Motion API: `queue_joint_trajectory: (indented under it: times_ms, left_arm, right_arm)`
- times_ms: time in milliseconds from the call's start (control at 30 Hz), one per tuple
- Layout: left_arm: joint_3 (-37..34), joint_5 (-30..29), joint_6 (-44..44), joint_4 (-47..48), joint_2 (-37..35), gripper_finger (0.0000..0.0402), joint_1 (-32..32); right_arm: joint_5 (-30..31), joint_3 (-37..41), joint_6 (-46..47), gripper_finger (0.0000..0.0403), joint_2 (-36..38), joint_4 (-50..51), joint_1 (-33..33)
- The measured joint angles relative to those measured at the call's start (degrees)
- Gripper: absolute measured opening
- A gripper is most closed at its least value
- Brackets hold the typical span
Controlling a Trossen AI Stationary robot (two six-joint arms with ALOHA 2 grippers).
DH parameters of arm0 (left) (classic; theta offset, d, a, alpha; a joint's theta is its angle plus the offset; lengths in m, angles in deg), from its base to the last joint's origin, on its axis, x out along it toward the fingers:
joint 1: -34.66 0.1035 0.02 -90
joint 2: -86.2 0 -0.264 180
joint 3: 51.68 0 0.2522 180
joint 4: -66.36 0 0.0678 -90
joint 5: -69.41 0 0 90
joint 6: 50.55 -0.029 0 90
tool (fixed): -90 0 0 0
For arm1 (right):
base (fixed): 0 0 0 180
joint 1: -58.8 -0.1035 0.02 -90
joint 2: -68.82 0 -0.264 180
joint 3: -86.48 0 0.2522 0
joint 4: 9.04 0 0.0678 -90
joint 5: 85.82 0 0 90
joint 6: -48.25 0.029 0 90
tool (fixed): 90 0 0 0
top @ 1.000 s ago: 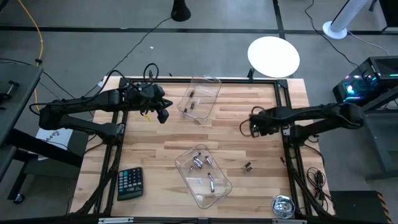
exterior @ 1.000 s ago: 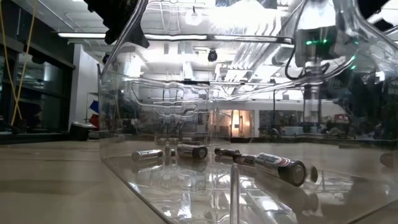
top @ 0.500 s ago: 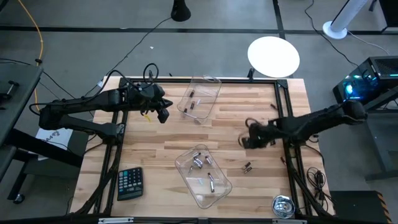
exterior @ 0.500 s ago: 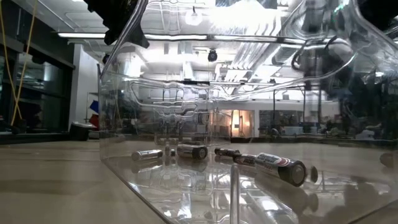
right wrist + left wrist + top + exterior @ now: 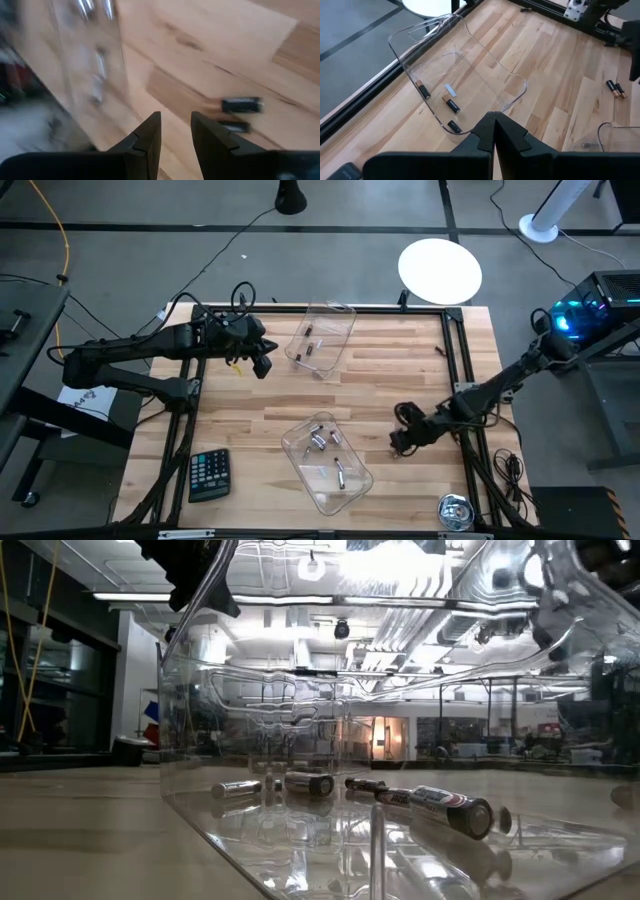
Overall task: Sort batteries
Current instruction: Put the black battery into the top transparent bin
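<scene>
The right claw [image 5: 397, 444], fingers spread, hangs just over two loose batteries [image 5: 241, 105] lying side by side on the bench [image 5: 420, 360], nearly crosswise to its fingers, far nearer than the pressed-together left claw [image 5: 262, 368].

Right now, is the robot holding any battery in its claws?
No, nothing is held. The right gripper hangs open just above two loose batteries on the table. The left gripper is shut and empty beside the far clear tray.
</scene>
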Motion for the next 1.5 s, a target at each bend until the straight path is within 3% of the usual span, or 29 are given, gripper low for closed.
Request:
queue_joint_trajectory:
  times_ms: [100,200,400,600,933,1133,1267,1367,1500]
  left_arm:
    - [0.0,0.0,0.0,0.0,0.0,0.0000,0.0]
    - [0.0,0.0,0.0,0.0,0.0,0.0000,0.0]
    - [0.0,0.0,0.1,0.1,0.0,0.0000,0.0]
    - [0.0,0.0,1.2,0.2,0.0,0.0000,0.0]
    - [0.0,0.0,1.6,0.2,0.0,0.0000,0.0]
    - [0.0,0.0,1.6,0.6,0.0,0.0000,0.0]
    - [0.0,0.0,1.6,0.8,0.0,0.0000,0.0]
    - [0.0,0.0,1.6,1.0,0.0,0.0000,0.0]
    - [0.0,0.0,1.6,1.4,0.0,0.0000,0.0]
  right_arm:
    - [-6.1,-5.3,-12.3,0.0099,-2.7,12.2,2.7]
    - [-6.7,-10.6,-26.2,0.0099,-6.6,22.2,4.9]
    - [-7.3,-18.9,-53.3,0.0098,-17.3,26.4,5.0]
    - [-8.7,-22.3,-68.7,0.0098,-27.5,28.3,2.9]
    - [-6.6,-22.3,-77.3,0.0098,-32.5,27.0,3.4]
    - [-8.3,-19.7,-75.5,0.0097,-32.2,24.4,4.6]
    - [-7.7,-21.3,-71.6,0.0052,-31.7,25.9,7.0]
    - [0.8,-25.1,-72.5,0.0018,-29.6,29.3,11.1]
    - [11.9,-32.5,-73.7,0.0041,-25.7,31.1,18.8]
